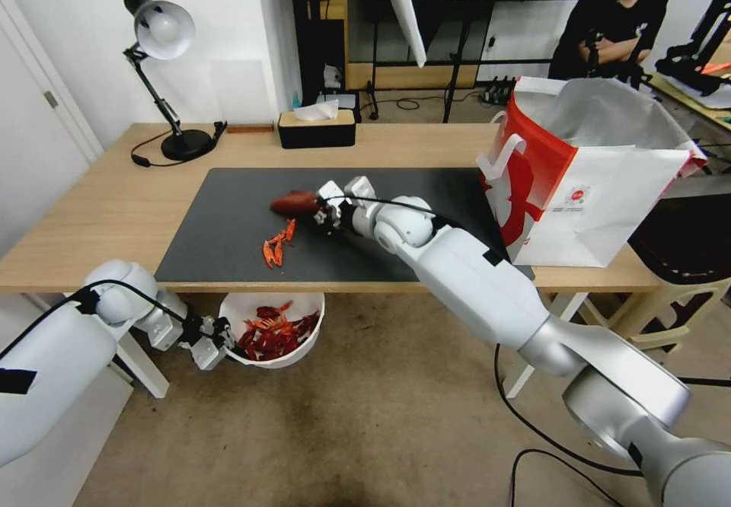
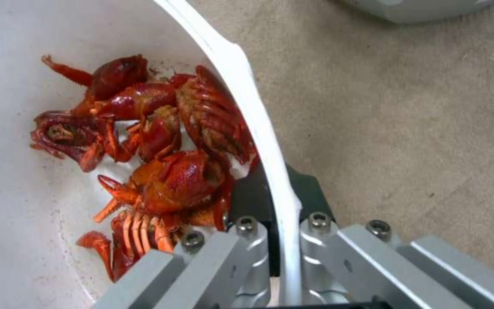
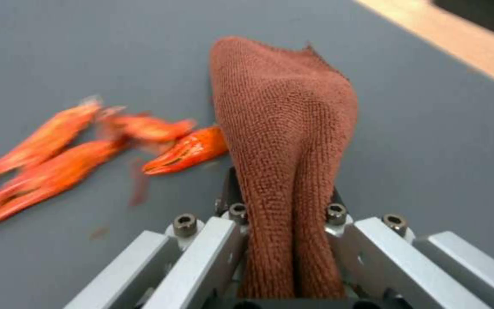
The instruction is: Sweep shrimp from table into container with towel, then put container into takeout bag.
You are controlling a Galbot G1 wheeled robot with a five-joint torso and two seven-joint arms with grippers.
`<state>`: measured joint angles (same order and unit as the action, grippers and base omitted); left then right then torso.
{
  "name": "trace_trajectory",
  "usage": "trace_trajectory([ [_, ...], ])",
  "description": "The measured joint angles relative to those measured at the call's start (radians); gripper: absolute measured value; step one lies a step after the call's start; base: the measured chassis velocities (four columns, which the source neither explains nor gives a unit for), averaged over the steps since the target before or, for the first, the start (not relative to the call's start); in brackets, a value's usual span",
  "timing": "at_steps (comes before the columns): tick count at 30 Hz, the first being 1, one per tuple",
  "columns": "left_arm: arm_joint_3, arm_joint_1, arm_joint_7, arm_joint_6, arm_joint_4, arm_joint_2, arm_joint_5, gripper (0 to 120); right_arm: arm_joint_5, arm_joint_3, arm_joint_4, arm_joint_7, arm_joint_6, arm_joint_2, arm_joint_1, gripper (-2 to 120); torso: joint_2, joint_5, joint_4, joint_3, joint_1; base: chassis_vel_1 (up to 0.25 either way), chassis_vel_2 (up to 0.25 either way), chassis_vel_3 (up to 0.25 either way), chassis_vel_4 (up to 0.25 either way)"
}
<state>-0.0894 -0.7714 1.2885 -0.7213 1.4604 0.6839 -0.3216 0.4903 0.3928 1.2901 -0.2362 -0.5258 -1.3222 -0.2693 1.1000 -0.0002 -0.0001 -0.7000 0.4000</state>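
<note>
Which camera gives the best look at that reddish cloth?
The right wrist view: the towel is seen close up, clamped in the right hand. The head view shows it small and far off on the mat.

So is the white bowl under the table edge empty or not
Not empty: the container, held at its rim by the left gripper, holds a pile of shrimp.

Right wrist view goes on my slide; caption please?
Right gripper clamps the towel on the dark mat, beside a few remaining shrimp.
</note>
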Motion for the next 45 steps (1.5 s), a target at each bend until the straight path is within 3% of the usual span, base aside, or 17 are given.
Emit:
trace_trajectory([
  [18, 0.012, 0.028, -0.002, -0.009, -0.031, 0.008, 0.002, 0, 0.040, 0.070, 0.154, -0.143, 0.131, 0.119, -0.089, 4, 0.000, 0.0003, 0.0001, 0.000, 0.000, 0.000, 0.000, 0.000, 0.000],
  [45, 0.014, 0.046, -0.005, -0.014, -0.043, 0.002, 0.009, 0, 0.076, 0.037, 0.329, -0.188, 0.147, 0.220, -0.207, 4, 0.000, 0.0002, 0.0001, 0.000, 0.000, 0.000, 0.000, 0.000, 0.000],
])
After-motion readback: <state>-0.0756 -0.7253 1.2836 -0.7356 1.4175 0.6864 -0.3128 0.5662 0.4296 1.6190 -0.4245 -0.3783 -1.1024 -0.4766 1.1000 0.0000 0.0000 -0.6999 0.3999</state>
